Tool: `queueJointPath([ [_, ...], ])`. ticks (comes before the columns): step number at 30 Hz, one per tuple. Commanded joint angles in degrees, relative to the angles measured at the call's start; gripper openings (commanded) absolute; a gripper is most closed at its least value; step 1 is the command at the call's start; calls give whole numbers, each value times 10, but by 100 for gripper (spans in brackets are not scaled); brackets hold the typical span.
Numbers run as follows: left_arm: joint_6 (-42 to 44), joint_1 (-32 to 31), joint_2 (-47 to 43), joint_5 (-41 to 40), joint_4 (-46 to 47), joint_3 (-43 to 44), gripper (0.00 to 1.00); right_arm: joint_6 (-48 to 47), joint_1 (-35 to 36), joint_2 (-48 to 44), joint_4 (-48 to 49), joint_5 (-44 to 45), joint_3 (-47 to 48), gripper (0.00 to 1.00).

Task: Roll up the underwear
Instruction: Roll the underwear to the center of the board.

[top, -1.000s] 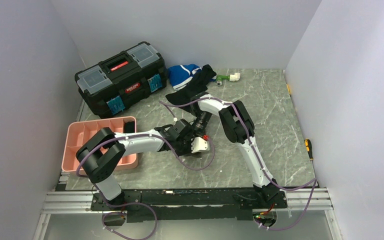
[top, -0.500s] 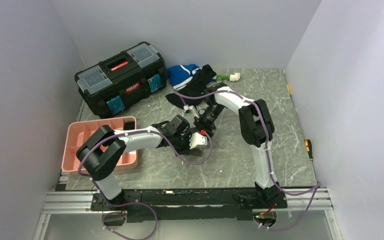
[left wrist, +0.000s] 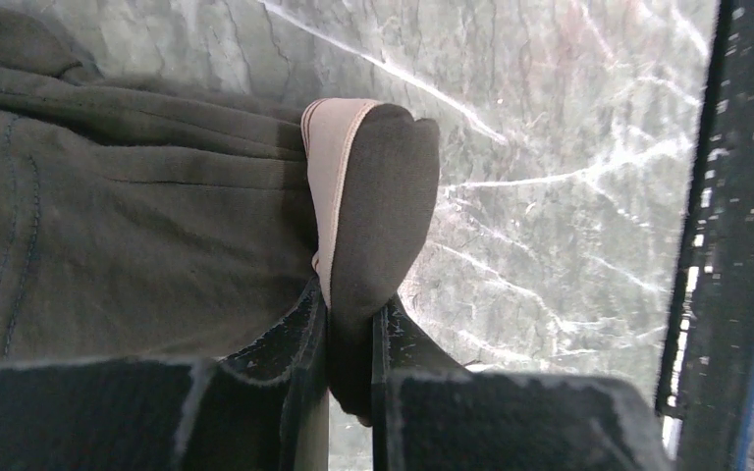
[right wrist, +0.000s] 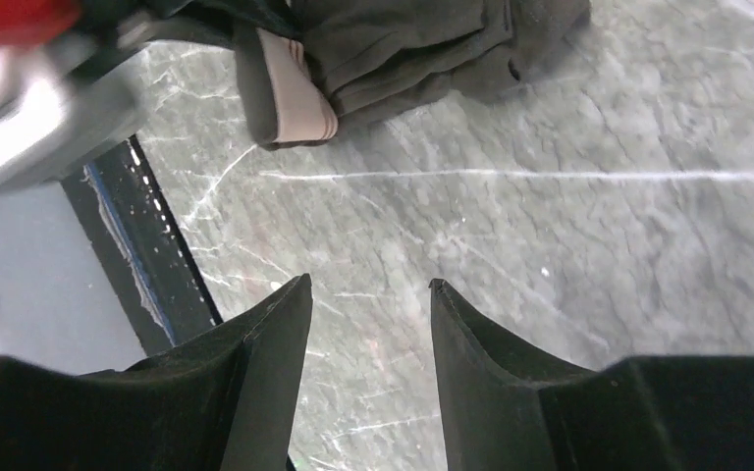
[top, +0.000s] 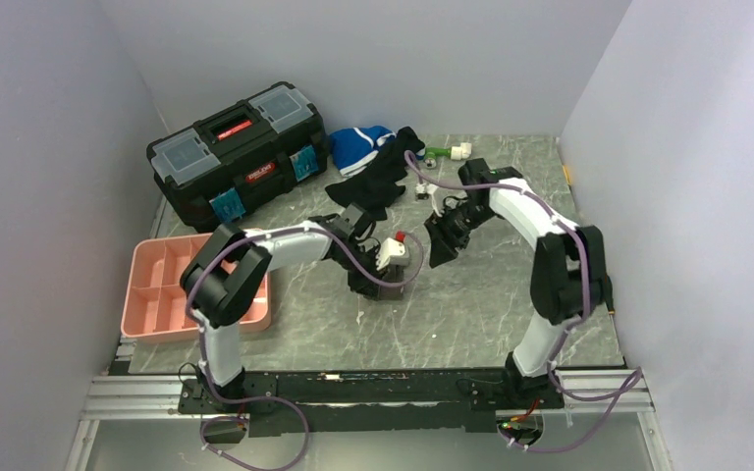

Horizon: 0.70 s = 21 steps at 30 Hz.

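Presently, the left gripper [left wrist: 350, 304] is clenched on a folded edge of the underwear [left wrist: 108, 226]. Its two black fingers [left wrist: 407, 363] pinch the fold between them. The beige waistband [left wrist: 326, 147] shows as a strip along one side of the pinched fold, with dark fabric wrapped over it.

The rest of the garment lies flat on the marble table [top: 491, 304], spreading to the left in the left wrist view. In the overhead view it sits near the table's middle, under the left wrist and mostly hidden by it.

The right gripper [right wrist: 368, 285] hangs above bare table with its fingers spread and nothing between them. It is just to the right of the left gripper and not touching the cloth. In the right wrist view the underwear lies beyond the fingertips, several folds stacked and the waistband end facing the camera.

Elsewhere on the table:
- A black toolbox [top: 236, 152] stands at the far left.
- A pink tray [top: 162, 285] sits at the near left.
- A black garment [top: 378, 177] and a blue-and-white garment [top: 358, 147] lie at the far edge, touching.
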Motion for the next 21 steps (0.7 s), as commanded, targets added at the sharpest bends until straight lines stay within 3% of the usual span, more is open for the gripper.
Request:
queueJointPath([
  [1,3,35,82,92,-109,68,0,62,-2,-119,108,16,-68,51],
  [6,5,74,150,167,-197,145,0,67,8,-221,184,20,-157,52],
  [10,19,89,216,199,-287,224,0,52,63,-269,234,67,-206,53],
  [15,29,92,294,201,-366,308,0,38,166,-269,282,173,-232,55],
  [21,20,92,329,191,-392,349,0,15,248,-232,319,256,-233,57],
])
